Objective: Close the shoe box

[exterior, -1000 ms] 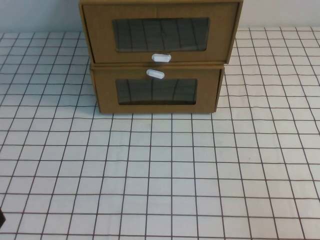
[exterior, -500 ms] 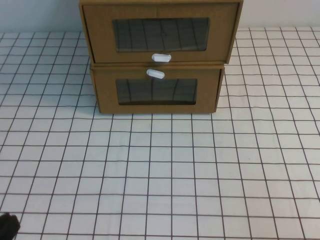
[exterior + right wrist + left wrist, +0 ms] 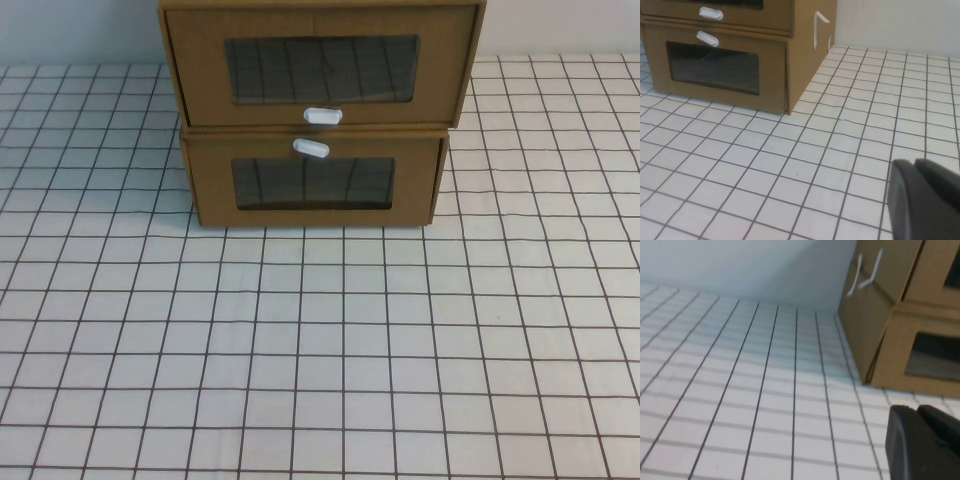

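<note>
The shoe box (image 3: 320, 60) is the upper of two stacked brown cardboard boxes at the back of the table, with its white pull (image 3: 323, 115) under the window. Its drawer front sits inside the shell's frame. It also shows in the left wrist view (image 3: 880, 300) and the right wrist view (image 3: 740, 15). My left gripper (image 3: 917, 410) is shut and empty, low over the table, left of the boxes. My right gripper (image 3: 915, 162) is shut and empty, well above the table, right of the boxes. Neither gripper shows in the high view.
The twin box (image 3: 313, 180) under the shoe box has its white pull (image 3: 311, 148) above its window. A white cloth with a dark grid (image 3: 320, 350) covers the table. A pale wall (image 3: 740, 265) stands behind the boxes.
A dark part of the left arm showed at the high view's bottom left corner half a second ago. It has dropped out of that view. The boxes have not moved.
</note>
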